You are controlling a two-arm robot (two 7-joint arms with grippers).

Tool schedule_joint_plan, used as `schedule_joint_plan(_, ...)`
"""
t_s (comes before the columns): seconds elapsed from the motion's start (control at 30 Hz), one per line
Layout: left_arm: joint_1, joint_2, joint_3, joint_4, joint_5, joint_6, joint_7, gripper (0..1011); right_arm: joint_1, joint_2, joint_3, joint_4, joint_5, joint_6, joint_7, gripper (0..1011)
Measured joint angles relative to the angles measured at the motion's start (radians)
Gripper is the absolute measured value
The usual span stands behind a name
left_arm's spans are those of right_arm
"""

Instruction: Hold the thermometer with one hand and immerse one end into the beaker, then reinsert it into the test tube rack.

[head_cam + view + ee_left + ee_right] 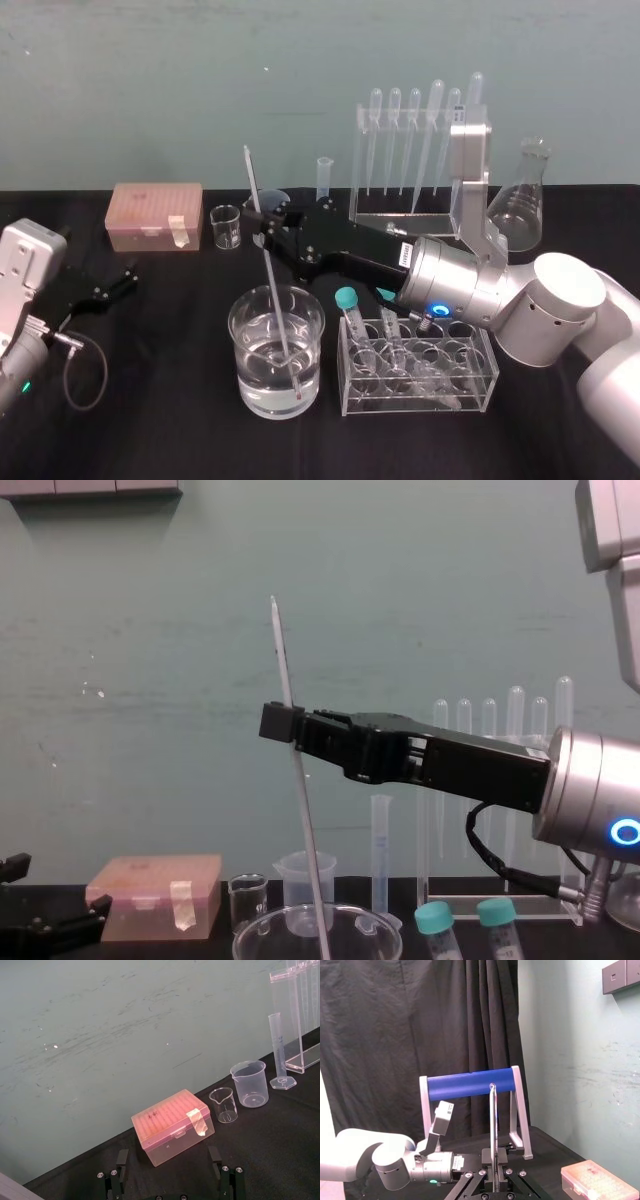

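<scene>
The thermometer (256,200) is a long thin whitish rod, tilted, with its lower end down in the water of the beaker (250,370). My right gripper (266,238) reaches in from the right above the beaker and is shut on the rod at mid-length. The chest view shows the thermometer (281,650) standing above the right gripper (292,728) and running down behind the beaker rim (258,935). The rod (493,1125) rises between the fingers in the right wrist view. The tall clear test tube rack (357,170) stands behind at the wall, holding pipettes. My left gripper (125,278) is held open above the table at far left.
A low clear rack (415,372) with capped tubes sits just right of the beaker, under my right arm. Along the back are a pink tip box (155,215), a tiny glass beaker (226,226), a graduated cylinder (324,180) and a conical flask (520,205).
</scene>
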Motion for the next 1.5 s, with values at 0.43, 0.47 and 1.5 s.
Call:
schedule_joint_plan(0.43, 0.000, 0.000, 0.000, 0.000, 0.000, 0.000, 0.000, 1008, 0.001, -0.003, -0.002, 0.005, 0.000, 0.000, 0.000, 56)
schedule_joint_plan(0.47, 0.000, 0.000, 0.000, 0.000, 0.000, 0.000, 0.000, 1008, 0.001, -0.003, -0.002, 0.005, 0.000, 0.000, 0.000, 56)
schedule_joint_plan(1.5, 0.000, 0.000, 0.000, 0.000, 0.000, 0.000, 0.000, 1008, 0.004, -0.002, 0.003, -0.006, 0.003, 0.002, 0.002, 55)
